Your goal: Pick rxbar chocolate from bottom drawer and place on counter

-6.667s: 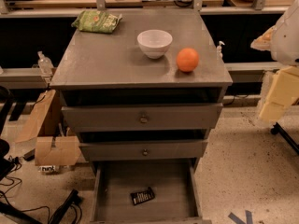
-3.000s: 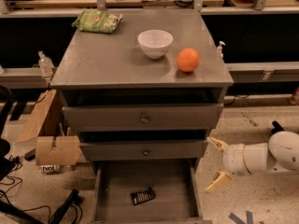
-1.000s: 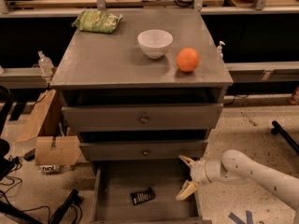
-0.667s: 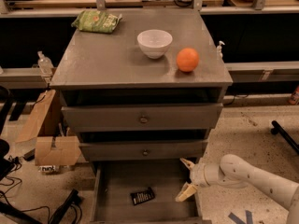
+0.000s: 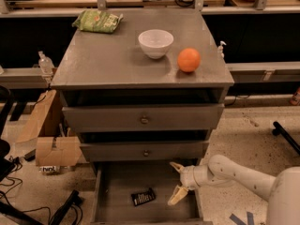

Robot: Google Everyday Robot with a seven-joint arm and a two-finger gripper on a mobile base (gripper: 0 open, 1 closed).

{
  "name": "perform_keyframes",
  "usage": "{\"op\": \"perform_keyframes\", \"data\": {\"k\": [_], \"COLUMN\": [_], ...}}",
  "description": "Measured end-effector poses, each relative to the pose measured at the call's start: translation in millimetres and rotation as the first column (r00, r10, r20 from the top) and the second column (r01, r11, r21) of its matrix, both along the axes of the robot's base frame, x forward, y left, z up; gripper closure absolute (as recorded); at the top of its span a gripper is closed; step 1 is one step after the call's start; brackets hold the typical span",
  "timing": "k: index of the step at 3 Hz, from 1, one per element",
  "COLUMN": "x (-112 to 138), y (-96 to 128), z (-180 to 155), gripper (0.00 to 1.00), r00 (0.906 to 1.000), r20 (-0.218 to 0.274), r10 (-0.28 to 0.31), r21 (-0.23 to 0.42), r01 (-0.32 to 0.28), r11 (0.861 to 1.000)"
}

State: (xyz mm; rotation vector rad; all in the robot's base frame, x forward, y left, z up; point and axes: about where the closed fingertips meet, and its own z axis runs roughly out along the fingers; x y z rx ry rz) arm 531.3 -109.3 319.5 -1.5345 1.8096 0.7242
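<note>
Rxbar chocolate (image 5: pixel 143 197), a small flat black wrapper bar, lies in the open grey bottom drawer (image 5: pixel 140 175) near the pale pincer (image 5: pixel 175 183), whose fingers are spread; the reach looks underway, and next it must slide over and close.

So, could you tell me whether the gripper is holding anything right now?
Nothing: the gripper hangs open over the bottom drawer, apart from the chocolate bar.

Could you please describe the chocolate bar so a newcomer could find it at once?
Find the grey three-drawer cabinet; its lowest drawer, a shallow grey tray, stands open near the floor. On its floor lies a small flat black wrapper bar with pale lettering, just beside the open cream-fingered gripper. It is the only loose object in that drawer.
</note>
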Motion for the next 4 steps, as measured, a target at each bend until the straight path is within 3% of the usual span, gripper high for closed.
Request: {"op": "perform_keyframes", "data": {"k": [1, 2, 4], "x": [-5, -5, 3], "y": [61, 88, 124], "z": [-60, -94, -139], "gripper": [0.0, 0.0, 0.0], "r00": [0.993, 0.989, 0.9867], "r20": [-0.04, -0.053, -0.032], "r10": [0.111, 0.138, 0.159], "r21": [0.033, 0.039, 0.023], "r01": [-0.11, -0.136, -0.158], "r11": [0.993, 0.99, 0.987]}}
